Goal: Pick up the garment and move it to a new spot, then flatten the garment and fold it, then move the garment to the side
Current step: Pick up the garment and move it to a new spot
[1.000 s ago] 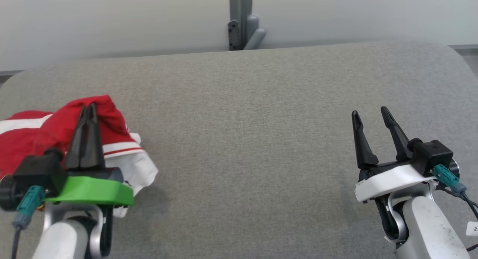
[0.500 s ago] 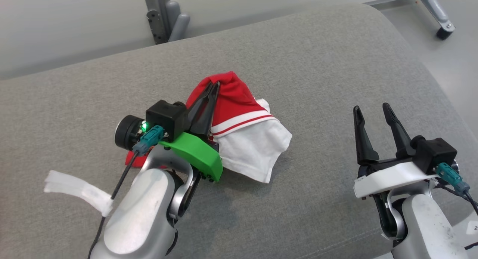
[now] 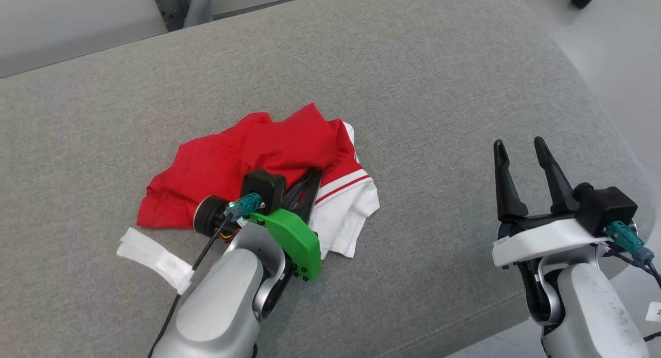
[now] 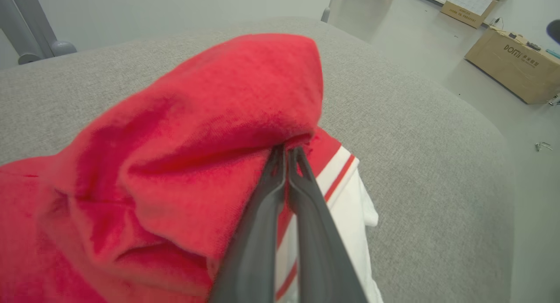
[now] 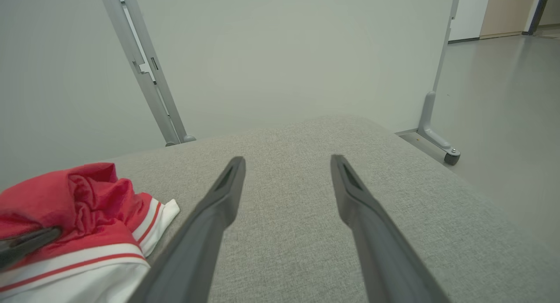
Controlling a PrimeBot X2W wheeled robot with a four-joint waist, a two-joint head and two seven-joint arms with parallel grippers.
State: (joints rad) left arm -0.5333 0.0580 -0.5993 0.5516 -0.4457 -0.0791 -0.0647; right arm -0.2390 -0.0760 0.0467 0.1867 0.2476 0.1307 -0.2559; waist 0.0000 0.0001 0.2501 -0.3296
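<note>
The red and white garment [image 3: 248, 151] lies crumpled on the grey padded table [image 3: 423, 89], with its white striped hem toward the right. My left gripper [image 3: 315, 173] is shut on a red fold of the garment [image 4: 197, 132], and the closed fingertips [image 4: 286, 149] pinch the cloth low over the table. My right gripper [image 3: 519, 142] stands open and empty near the table's right front edge, well apart from the garment. The right wrist view has the garment [image 5: 87, 193] at its lower left, beyond my open right gripper [image 5: 287, 159].
A white tape strip [image 3: 152, 257] hangs from the left arm's cable. A grey partition post [image 3: 175, 4] stands behind the table. The rounded right table edge [image 3: 609, 120] drops to the floor, where a cardboard box [image 4: 512, 62] and a caster [image 5: 450, 156] sit.
The head camera has turned. My left gripper has carried the garment rightward toward the right gripper and lowered it, so more cloth lies on the table. The right gripper stays open.
</note>
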